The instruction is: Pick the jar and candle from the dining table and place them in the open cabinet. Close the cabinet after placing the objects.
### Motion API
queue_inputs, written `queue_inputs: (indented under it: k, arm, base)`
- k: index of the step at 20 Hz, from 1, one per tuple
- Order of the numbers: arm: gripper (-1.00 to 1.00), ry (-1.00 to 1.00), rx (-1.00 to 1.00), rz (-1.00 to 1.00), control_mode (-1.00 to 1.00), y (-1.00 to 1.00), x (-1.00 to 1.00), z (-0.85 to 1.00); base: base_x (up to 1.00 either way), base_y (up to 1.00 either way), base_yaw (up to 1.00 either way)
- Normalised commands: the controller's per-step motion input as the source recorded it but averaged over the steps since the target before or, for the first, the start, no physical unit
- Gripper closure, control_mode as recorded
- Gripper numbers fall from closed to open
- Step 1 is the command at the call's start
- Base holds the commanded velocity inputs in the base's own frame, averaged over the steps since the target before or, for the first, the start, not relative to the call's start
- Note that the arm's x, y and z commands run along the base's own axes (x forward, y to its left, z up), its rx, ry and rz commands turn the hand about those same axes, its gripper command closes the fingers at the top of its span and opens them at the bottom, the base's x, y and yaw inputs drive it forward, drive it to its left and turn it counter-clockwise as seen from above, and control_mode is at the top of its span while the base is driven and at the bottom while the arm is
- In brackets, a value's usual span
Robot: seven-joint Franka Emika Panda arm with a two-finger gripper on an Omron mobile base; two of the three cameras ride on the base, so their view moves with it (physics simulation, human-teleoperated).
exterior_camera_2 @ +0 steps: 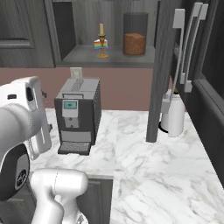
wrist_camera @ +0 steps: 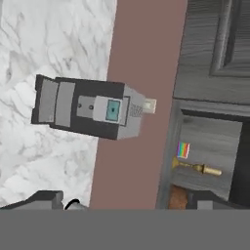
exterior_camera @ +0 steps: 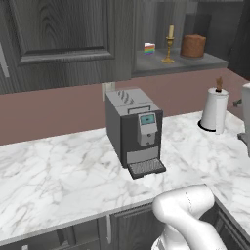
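**Jar and candle shelved, cabinet open**

The candle (exterior_camera_2: 102, 41) and jar (exterior_camera_2: 134, 43) are seen upright on the shelf of the cabinet (exterior_camera_2: 109, 56), apart, a rainbow cake slice (exterior_camera_2: 98, 45) behind the candle. The gripper (wrist_camera: 132, 201) is spread wide, empty, facing the coffee machine (wrist_camera: 88, 107).

The candle (exterior_camera: 170, 44) stands upright on the shelf of the open cabinet (exterior_camera: 195, 62), a slim cream-tan stick in a small gold brass holder with a round foot. To its right on the same shelf, near but apart from it, sits the jar (exterior_camera: 193, 45), a short clear glass cylinder filled mostly with brown stuff (its glass wall rises well above the fill in the right base view). Both stand upright toward the front of the shelf. The cabinet is dark grey wood grain with tall panelled doors; its right door (exterior_camera_2: 158, 70) stands swung open, edge-on in the right base view.
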Motion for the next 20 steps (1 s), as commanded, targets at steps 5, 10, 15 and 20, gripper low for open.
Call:
queue_inputs:
  k: [5, 10, 15, 20]
  arm:
    - [-1.0, -0.1, 0.28, 0.07, -1.0, 0.0, -0.03, -0.11]
    - [-1.0, -0.19, 0.23, 0.05, -1.0, 0.0, 0.01, -0.21]
    - [-1.0, -0.32, 0.18, 0.05, -1.0, 0.0, 0.24, -0.39]
    - [-1.0, -0.37, 0.15, 0.05, -1.0, 0.01, 0.25, -0.37]
  base:
    - [0.0, 0.0, 0.0]
    - [0.0, 0.0, 0.0]
    - [0.0, 0.0, 0.0]
    - [0.0, 0.0, 0.0]
